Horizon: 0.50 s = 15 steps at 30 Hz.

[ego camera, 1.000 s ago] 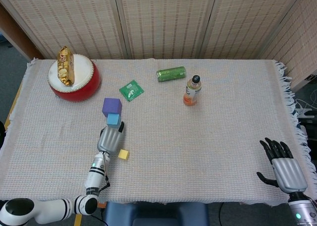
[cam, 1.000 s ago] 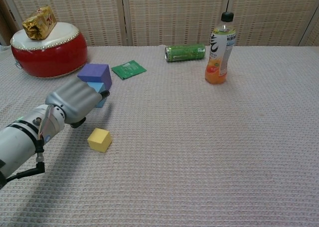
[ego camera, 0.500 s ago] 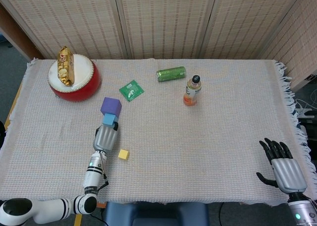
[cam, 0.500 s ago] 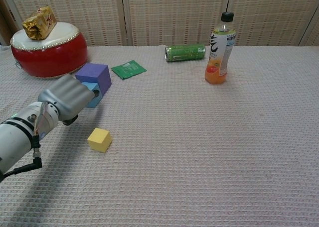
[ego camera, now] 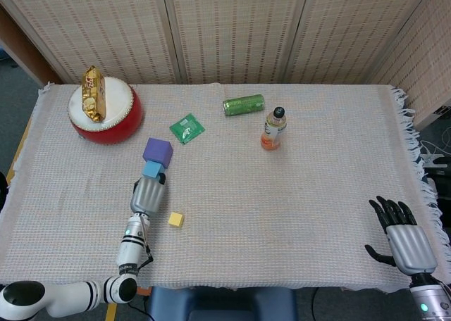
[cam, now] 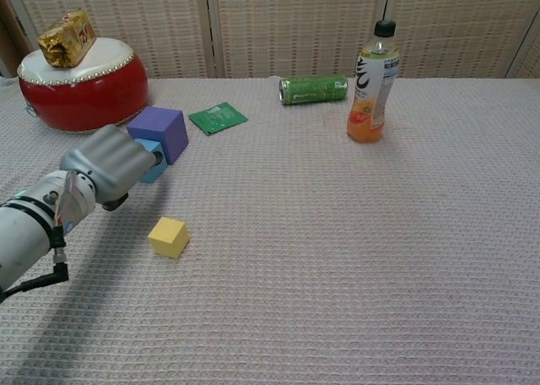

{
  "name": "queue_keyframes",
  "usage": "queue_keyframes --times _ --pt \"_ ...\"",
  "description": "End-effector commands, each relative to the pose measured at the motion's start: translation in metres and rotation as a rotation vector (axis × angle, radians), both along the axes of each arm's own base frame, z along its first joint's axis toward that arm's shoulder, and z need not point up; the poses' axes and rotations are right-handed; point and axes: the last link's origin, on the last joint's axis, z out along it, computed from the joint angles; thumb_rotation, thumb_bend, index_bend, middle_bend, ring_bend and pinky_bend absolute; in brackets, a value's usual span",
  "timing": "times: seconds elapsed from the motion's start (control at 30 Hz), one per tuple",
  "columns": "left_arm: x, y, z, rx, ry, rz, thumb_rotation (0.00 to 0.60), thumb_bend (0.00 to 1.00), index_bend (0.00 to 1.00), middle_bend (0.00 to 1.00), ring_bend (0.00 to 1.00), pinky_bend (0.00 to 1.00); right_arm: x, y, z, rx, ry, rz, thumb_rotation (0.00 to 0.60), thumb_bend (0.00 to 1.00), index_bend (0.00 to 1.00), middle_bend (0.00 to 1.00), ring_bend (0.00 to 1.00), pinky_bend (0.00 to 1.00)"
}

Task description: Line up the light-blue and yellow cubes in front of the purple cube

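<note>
The purple cube (ego camera: 158, 151) (cam: 160, 132) sits on the cloth left of centre. Touching its near side is the light-blue cube (ego camera: 152, 170) (cam: 154, 160). My left hand (ego camera: 149, 194) (cam: 105, 165) has its fingers curled over the near part of the light-blue cube and grips it, hiding part of it in the chest view. The yellow cube (ego camera: 175, 219) (cam: 168, 236) lies alone, nearer me and just right of that hand. My right hand (ego camera: 402, 238) hovers at the table's near right corner, fingers spread and holding nothing; only the head view shows it.
A red drum (ego camera: 106, 113) (cam: 83, 93) with a gold packet (ego camera: 92, 92) on top stands at the back left. A green sachet (ego camera: 187, 129), a lying green can (ego camera: 243, 105) and an upright orange-drink bottle (ego camera: 273, 129) (cam: 372, 85) sit further back.
My left hand has shifted slightly left, and the light-blue cube has gone left with it. Its thumb is curled much as before. The right hand has not moved.
</note>
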Motion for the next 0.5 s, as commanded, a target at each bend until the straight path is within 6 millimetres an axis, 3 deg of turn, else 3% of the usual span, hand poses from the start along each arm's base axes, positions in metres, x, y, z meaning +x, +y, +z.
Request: queue_keyframes --times 0.03,0.5 --pt "-0.0007 0.0015 0.0008 0.003 -0.003 0.005 0.6 0.43 0.19 1.0 1.0 1.0 0.0 -0.0002 0.0 0.0 0.0 0.0 0.499 0.0 0.0 0.0 0.0 0.0" --pt "-0.0027 0.0055 0.0033 0.012 -0.006 0.013 0.6 0.43 0.18 1.0 1.0 1.0 -0.0002 -0.0004 0.0 0.0 0.002 -0.002 0.5 0.0 0.0 0.0 0.0 0.0"
